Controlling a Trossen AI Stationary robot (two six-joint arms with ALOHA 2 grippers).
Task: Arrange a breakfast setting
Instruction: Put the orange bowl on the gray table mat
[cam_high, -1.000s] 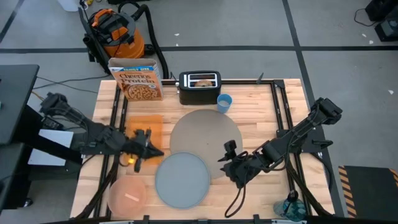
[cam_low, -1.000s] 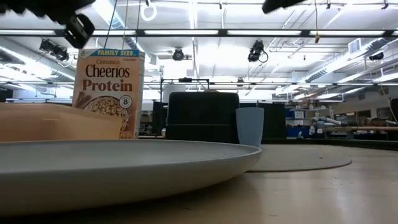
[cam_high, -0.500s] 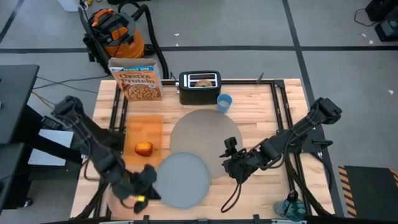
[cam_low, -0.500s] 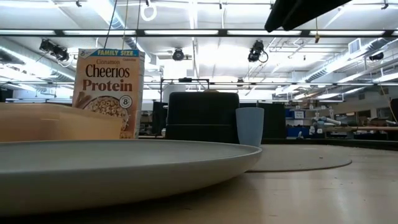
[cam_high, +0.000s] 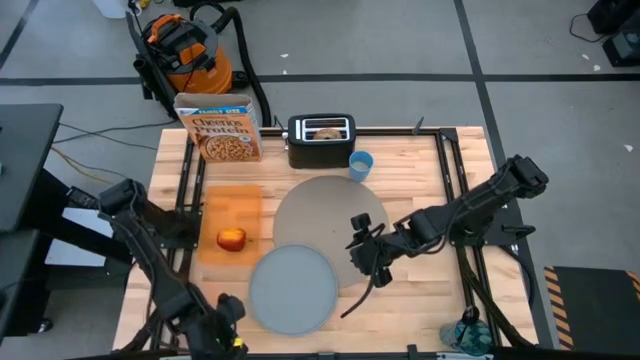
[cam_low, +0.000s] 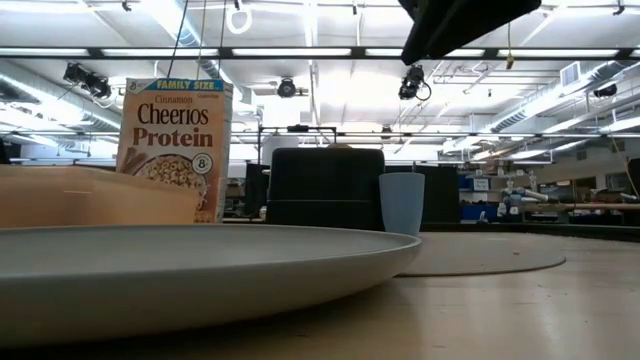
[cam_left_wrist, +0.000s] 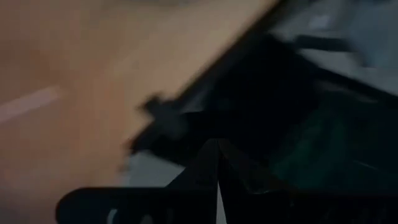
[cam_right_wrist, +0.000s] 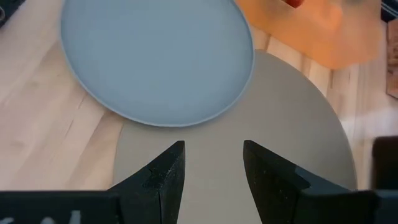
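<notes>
Over the grey placemat's (cam_high: 330, 212) front right edge hangs the right gripper (cam_high: 358, 255), its fingers (cam_right_wrist: 165, 171) parted with nothing between them; the blue-grey plate (cam_high: 293, 288) overlaps the placemat's front left edge; the apple (cam_high: 231, 239) rests on an orange cutting board (cam_high: 232, 218) left of the placemat; the blue cup (cam_high: 360, 164) stands beside the toaster (cam_high: 320, 140), with a bagel (cam_high: 326, 131) in its slot; the left gripper (cam_high: 226, 325) sits at the table's front left corner, and its fingers are closed.

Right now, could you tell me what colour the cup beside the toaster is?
The cup is light blue, clearest in the high view.
</notes>
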